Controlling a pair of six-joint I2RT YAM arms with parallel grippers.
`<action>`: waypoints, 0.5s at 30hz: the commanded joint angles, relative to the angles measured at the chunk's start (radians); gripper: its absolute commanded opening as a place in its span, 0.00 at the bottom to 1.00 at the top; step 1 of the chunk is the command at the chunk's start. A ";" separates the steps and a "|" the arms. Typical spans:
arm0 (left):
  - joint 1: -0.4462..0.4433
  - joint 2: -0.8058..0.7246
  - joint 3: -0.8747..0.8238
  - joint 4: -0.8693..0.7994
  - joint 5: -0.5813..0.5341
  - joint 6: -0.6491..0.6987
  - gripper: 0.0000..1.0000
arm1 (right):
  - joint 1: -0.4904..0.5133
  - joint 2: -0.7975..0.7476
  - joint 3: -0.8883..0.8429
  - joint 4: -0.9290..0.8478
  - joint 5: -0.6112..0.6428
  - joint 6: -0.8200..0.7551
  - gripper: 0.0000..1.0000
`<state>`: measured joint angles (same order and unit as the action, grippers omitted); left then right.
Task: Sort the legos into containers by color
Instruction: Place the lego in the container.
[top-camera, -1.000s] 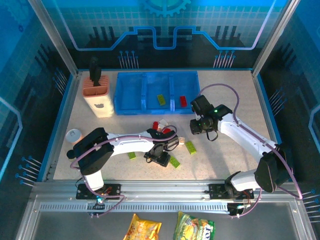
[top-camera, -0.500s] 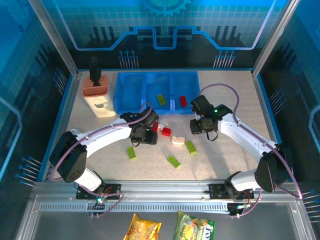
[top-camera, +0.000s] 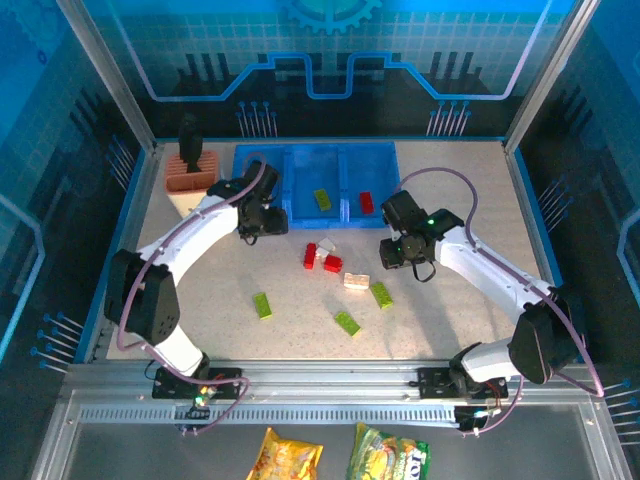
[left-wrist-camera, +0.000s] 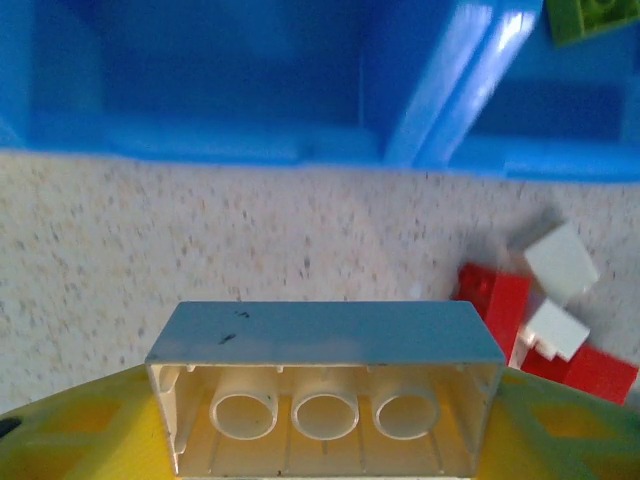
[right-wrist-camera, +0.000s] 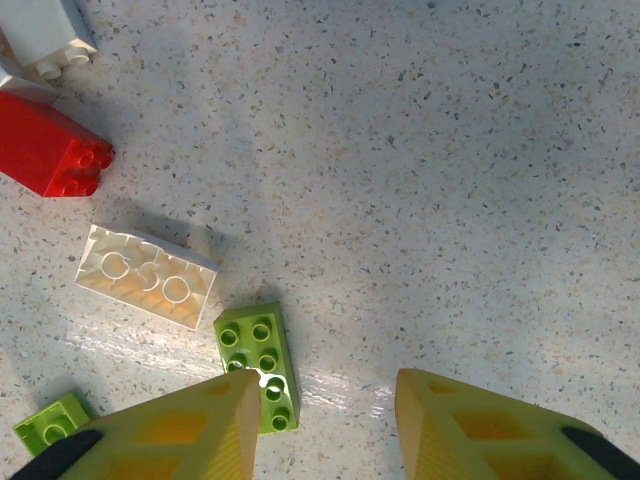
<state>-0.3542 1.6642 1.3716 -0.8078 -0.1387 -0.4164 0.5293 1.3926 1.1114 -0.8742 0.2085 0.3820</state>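
Observation:
My left gripper (top-camera: 263, 220) hovers at the front edge of the blue tray's left container (top-camera: 262, 178), shut on a cream-white lego (left-wrist-camera: 325, 345) held underside up between its yellow fingers (left-wrist-camera: 75, 435). The middle container holds a green lego (top-camera: 322, 198), the right one a red lego (top-camera: 367, 201). My right gripper (top-camera: 400, 252) stands open over the table with nothing between its fingers; a green lego (right-wrist-camera: 258, 365) lies by its left fingertip. On the table lie red legos (top-camera: 310, 255), a cream lego (top-camera: 355, 281) and green legos (top-camera: 347, 322).
A cream block with a ribbed orange top (top-camera: 195, 180) stands left of the tray. Another green lego (top-camera: 262, 305) lies at front left. Two snack packets (top-camera: 290, 455) lie below the table's rail. Small white legos (left-wrist-camera: 560, 260) sit among the red ones.
My left arm has swung from the table's front middle back and left to the tray's front edge. The right arm has not moved.

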 joint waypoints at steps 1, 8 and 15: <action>0.045 0.072 0.099 -0.028 -0.017 0.061 0.62 | -0.002 0.008 0.011 -0.008 -0.001 0.007 0.42; 0.110 0.223 0.296 -0.063 -0.033 0.108 0.61 | -0.002 0.009 0.018 -0.008 -0.001 0.007 0.42; 0.149 0.356 0.428 -0.076 -0.043 0.125 0.60 | -0.002 0.014 0.025 -0.012 -0.003 0.005 0.42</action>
<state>-0.2226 1.9743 1.7466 -0.8421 -0.1684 -0.3210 0.5293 1.3964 1.1126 -0.8742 0.2085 0.3820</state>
